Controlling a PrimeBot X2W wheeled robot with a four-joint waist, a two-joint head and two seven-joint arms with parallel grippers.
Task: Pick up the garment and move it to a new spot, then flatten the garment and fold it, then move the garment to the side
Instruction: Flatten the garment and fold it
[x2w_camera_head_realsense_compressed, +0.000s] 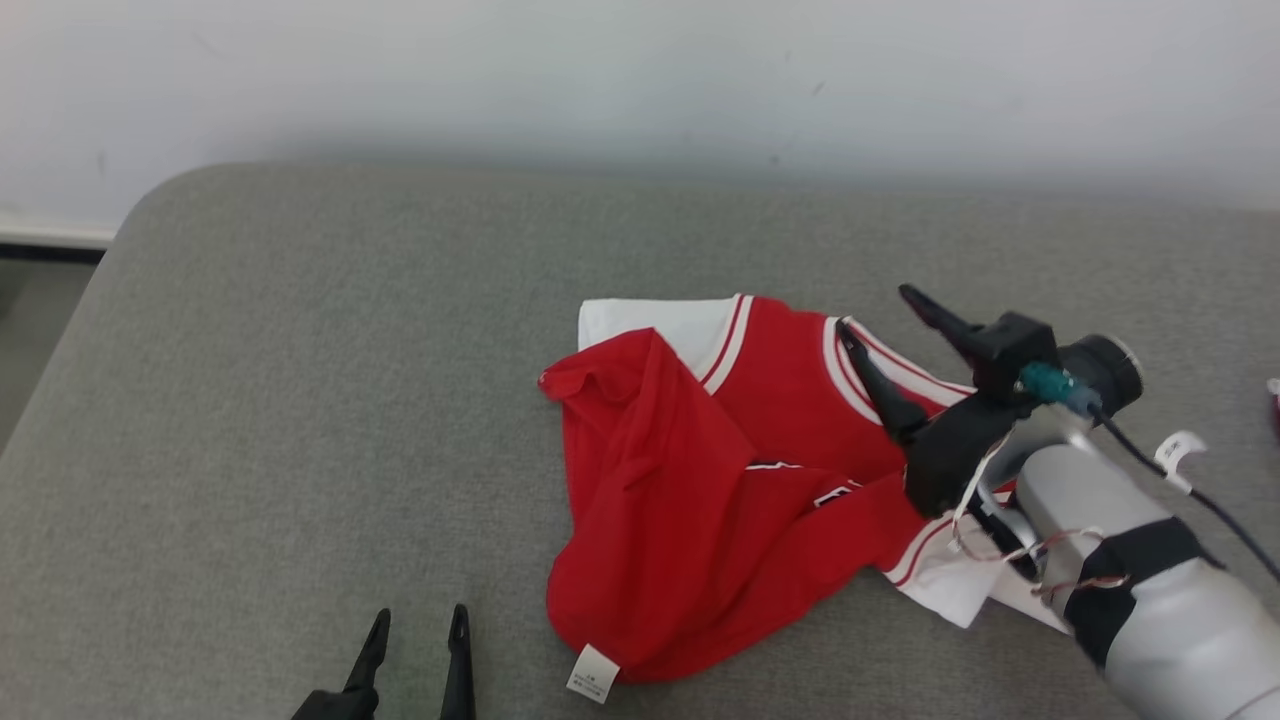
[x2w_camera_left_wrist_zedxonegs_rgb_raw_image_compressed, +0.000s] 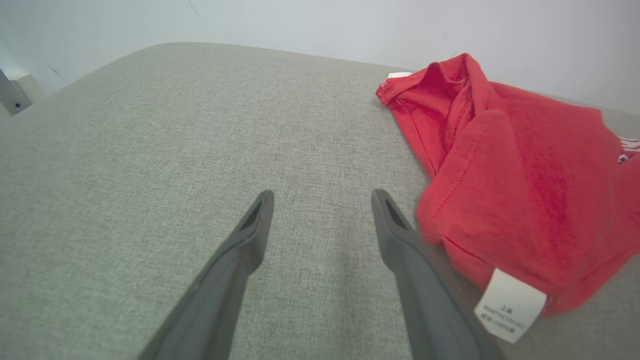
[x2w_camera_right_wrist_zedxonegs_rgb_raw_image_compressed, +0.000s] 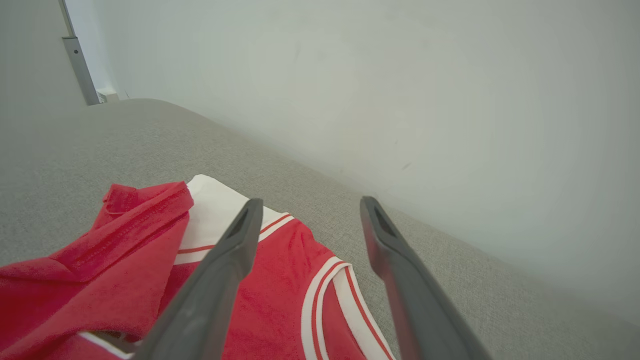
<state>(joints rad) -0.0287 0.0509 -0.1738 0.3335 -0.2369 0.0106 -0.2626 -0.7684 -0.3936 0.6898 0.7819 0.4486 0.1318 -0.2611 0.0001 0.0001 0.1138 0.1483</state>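
L hand (x2w_camera_head_realsense_compressed: 415, 625) open, empty; R hand (x2w_camera_head_realsense_compressed: 875, 310) spread over crumpled red garment (x2w_camera_head_realsense_compressed: 700, 480), prob. not touching.

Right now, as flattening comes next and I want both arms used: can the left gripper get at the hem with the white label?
Probably yes. The left gripper stands open over bare grey cushion, and the white label lies close beside one finger, with nothing between.

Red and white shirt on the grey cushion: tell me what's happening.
The crumpled red and white fabric shirt lies on the grey upholstered surface, not yet flattened. The robot's right gripper is open over its striped trim, gripping nothing. The left gripper, also open, sits near the shirt's tagged hem.
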